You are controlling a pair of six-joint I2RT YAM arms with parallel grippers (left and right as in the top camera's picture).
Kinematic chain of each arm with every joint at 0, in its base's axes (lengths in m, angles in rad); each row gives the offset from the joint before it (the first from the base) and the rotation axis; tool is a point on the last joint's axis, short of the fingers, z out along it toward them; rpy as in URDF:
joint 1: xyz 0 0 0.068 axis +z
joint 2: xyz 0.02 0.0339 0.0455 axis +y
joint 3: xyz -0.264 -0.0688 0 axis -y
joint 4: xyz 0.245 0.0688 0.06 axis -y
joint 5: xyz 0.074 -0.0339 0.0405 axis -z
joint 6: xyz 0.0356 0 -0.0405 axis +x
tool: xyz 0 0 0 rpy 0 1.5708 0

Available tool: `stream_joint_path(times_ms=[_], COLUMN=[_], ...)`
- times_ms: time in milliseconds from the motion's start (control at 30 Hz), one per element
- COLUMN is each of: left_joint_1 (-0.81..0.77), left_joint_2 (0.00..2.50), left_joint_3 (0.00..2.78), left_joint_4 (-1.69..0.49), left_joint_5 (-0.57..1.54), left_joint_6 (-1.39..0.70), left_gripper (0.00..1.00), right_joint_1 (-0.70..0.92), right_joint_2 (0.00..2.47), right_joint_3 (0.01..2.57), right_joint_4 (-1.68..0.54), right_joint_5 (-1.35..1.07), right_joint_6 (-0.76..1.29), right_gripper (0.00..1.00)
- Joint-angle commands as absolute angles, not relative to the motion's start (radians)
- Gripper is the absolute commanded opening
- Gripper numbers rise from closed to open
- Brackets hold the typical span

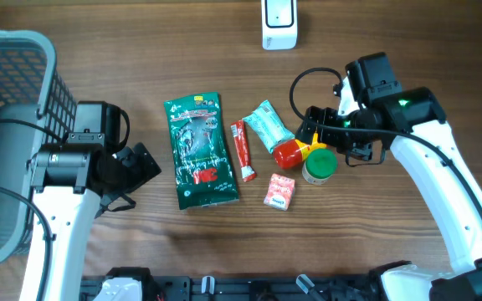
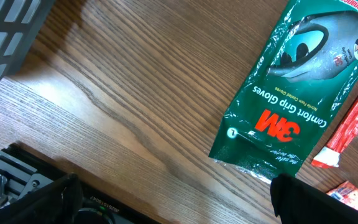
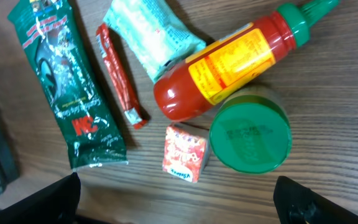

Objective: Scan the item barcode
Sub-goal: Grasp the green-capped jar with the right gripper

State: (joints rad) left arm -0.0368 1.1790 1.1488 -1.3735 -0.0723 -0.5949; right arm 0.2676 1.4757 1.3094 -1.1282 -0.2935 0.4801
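Tabletop [image 1: 224,242]: glove packet [image 1: 199,150], red stick [image 1: 243,150], teal pouch [image 1: 268,125], sauce bottle [image 1: 291,153], green-lidded jar [image 1: 320,165] and small red box [image 1: 280,191] lay grouped at 6 o'clock of the scanner [image 1: 279,23]. Left jaws and right jaws stood released, empty.

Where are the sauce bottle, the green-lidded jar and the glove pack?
sauce bottle [image 3: 229,65]: right wrist view, yellow label.
green-lidded jar [image 3: 250,137]: right wrist view, centre of lid.
glove pack [image 1: 199,150]: overhead view, middle of pack.
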Motion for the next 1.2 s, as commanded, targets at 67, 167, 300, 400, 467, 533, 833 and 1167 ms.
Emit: stream_joint_path(times_ms=[67, 167, 300, 400, 467, 533, 833, 1167], left_joint_1=[-0.03, -0.03, -0.03, -0.03, -0.03, -0.03, -0.03, -0.03], left_joint_2=[1.18, 1.18, 1.18, 1.18, 1.18, 1.18, 1.18, 1.18], left_joint_3=[1.144, 1.144, 1.144, 1.144, 1.144, 1.144, 1.144, 1.144], left_joint_4=[-1.374, -1.374, -1.374, -1.374, -1.374, -1.374, -1.374, -1.374], left_joint_5=[-0.064, -0.064, -0.064, -0.064, -0.064, -0.064, -0.064, -0.064], left_joint_6=[-0.58, -0.58, -0.58, -0.58, -0.58, -0.58, -0.58, -0.58], left_gripper=[1.0, 1.0, 1.0, 1.0, 1.0, 1.0, 1.0, 1.0], right_joint_1=[0.27, 0.27, 0.27, 0.27, 0.27, 0.27, 0.27, 0.272], right_joint_2=[1.482, 1.482, 1.482, 1.482, 1.482, 1.482, 1.484, 1.633], right_joint_3=[1.3, 1.3, 1.3, 1.3, 1.3, 1.3, 1.075, 0.961], right_joint_4=[-1.126, -1.122, -1.12, -1.123, -1.126, -1.129, -0.982, -0.805], right_joint_5=[-0.243, -0.197, -0.191, -0.179, -0.179, -0.155, -0.083, -0.158], right_joint_6=[0.524, 0.528, 0.58, 0.579, 0.58, 0.612, 0.661, 0.593], right_gripper=[1.0, 1.0, 1.0, 1.0, 1.0, 1.0, 1.0, 0.99])
